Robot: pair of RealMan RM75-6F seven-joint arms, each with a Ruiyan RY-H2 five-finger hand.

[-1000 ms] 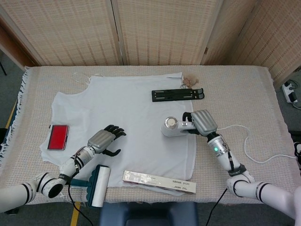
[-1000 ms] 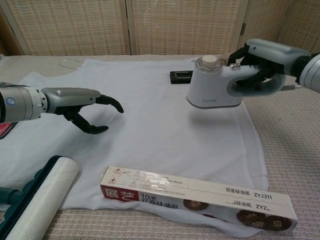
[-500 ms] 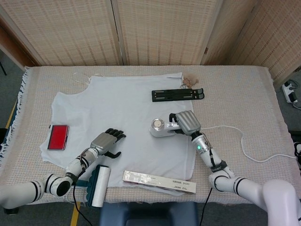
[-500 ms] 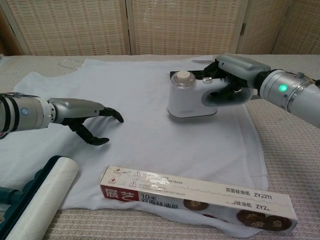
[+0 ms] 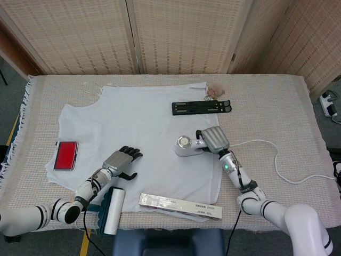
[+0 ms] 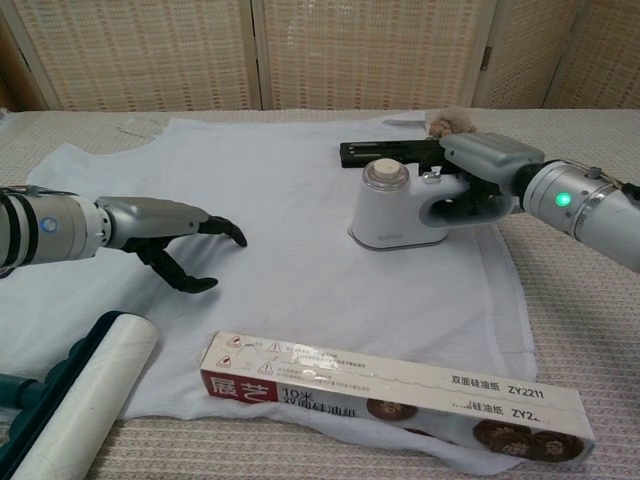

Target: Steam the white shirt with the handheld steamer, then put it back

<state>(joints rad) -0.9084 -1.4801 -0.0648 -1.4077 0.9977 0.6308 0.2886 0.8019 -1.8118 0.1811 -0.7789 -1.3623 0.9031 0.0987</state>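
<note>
Your right hand [image 6: 478, 172] has its fingers wrapped through the handle of the steamer [image 6: 400, 206], and since half a second ago you've slid it a bit toward the shirt's right edge and set it lower, base now down on the white shirt [image 5: 133, 133]. Your left hand [image 6: 160, 222] sits over the shirt's near left part with fingers curled apart, holding nothing, pretty much where it was. The foil box [image 6: 390, 385] lies along the near hem.
</note>
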